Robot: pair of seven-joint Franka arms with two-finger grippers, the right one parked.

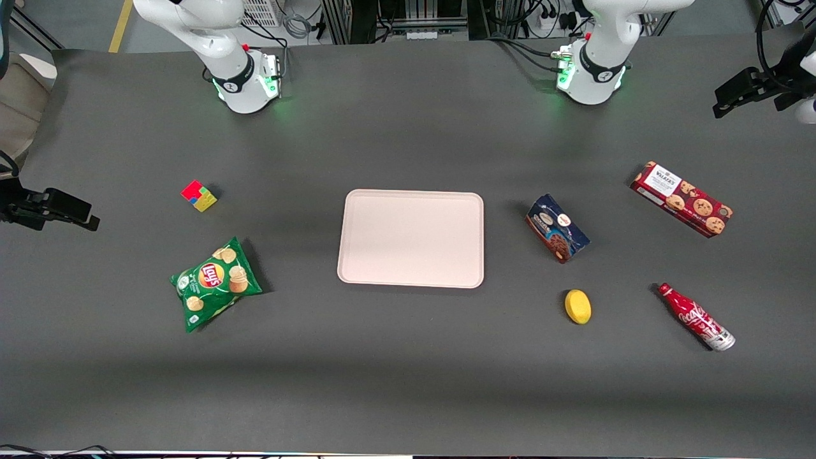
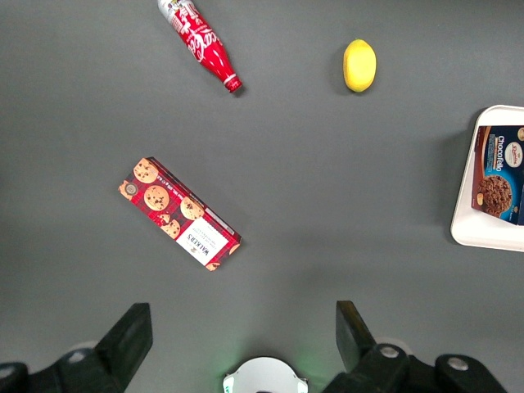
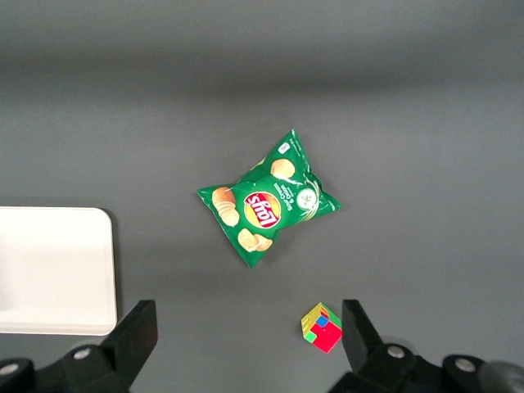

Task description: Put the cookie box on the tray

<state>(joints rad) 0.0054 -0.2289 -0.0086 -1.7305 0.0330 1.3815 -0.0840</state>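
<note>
Tray [image 1: 411,239] – pale pink, flat, low rim, mid-table [image 1: 408,370]; whole pink surface showing in front view.

Cookie box [image 1: 557,227] on table, near tray but not touching it, toward working arm's end. Small navy carton, brown chocolate cookie pictured, round white logo, set askew to tray edge.

Lemon [image 1: 577,306] nearer front camera than cookie box.

Gripper [image 2: 241,336] – high over working arm's end of table, well apart from cookie box; jaws spread wide, holding nothing.

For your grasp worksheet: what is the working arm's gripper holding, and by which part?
Nothing. The gripper hangs open above the bare table, apart from the small navy-blue cookie box.
</note>
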